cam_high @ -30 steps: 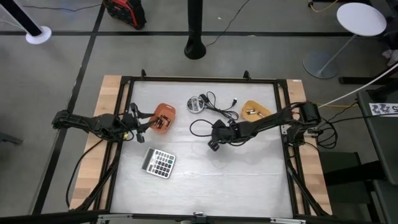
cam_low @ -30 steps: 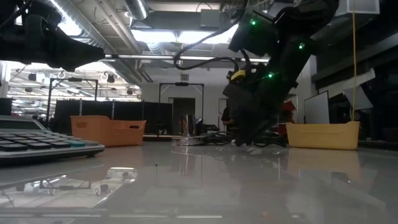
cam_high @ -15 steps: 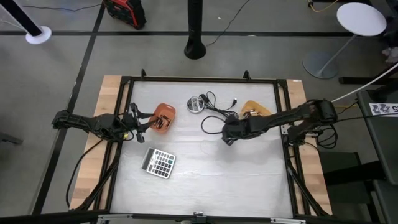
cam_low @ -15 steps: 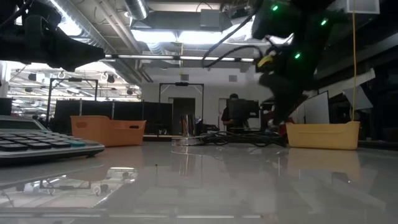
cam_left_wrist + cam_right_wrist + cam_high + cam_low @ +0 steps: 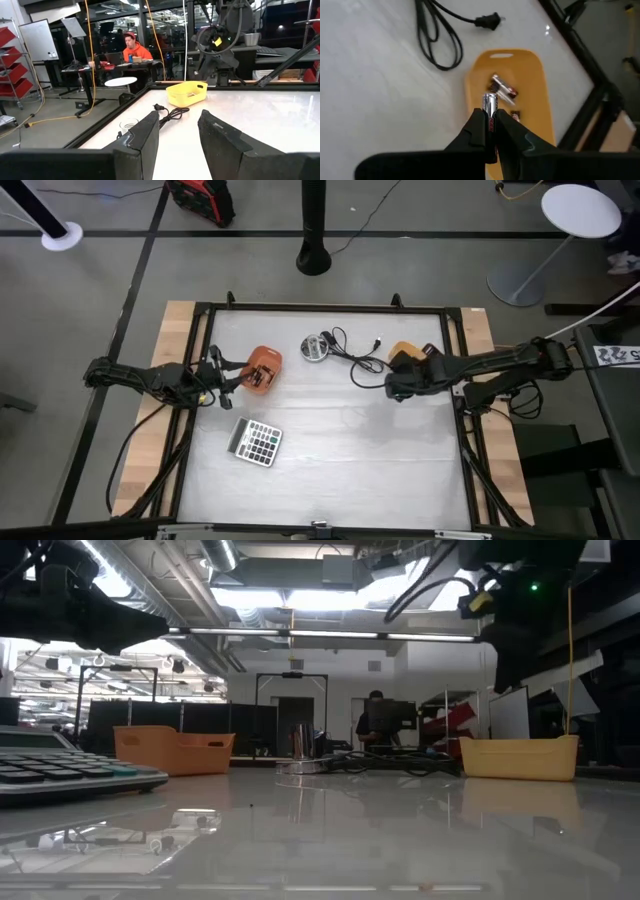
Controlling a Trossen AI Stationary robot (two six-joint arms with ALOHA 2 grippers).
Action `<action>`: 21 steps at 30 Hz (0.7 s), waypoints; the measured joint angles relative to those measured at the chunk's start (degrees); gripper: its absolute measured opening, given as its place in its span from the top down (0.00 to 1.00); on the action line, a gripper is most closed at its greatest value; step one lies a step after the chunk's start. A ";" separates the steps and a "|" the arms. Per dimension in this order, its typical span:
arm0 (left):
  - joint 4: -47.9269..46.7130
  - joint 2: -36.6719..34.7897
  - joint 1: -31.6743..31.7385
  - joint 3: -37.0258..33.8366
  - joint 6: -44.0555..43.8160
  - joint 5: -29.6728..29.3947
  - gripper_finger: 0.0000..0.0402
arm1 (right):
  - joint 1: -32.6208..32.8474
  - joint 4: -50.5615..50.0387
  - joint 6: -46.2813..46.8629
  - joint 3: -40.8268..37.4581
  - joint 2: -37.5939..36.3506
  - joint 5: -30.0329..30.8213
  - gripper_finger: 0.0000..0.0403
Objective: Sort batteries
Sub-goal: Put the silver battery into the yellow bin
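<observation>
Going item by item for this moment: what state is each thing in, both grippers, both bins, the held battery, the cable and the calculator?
Right gripper: shut on a battery, above the yellow bin.
Held battery: clamped between the fingers, silvery end sticking out.
Yellow bin: holds a few batteries.
Left gripper: open, empty, beside the orange bin.
Orange bin: holds batteries.
Cable: loose, unplugged.
Calculator: flat, untouched.

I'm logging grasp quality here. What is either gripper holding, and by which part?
The right gripper pinches a battery by its lower end, silvery end protruding, above the yellow bin. The left gripper is open, empty.
</observation>
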 joint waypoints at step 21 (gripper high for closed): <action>0.00 0.00 -0.01 0.00 0.00 -0.01 0.68 | -9.06 1.54 -7.06 -12.21 0.02 5.28 0.94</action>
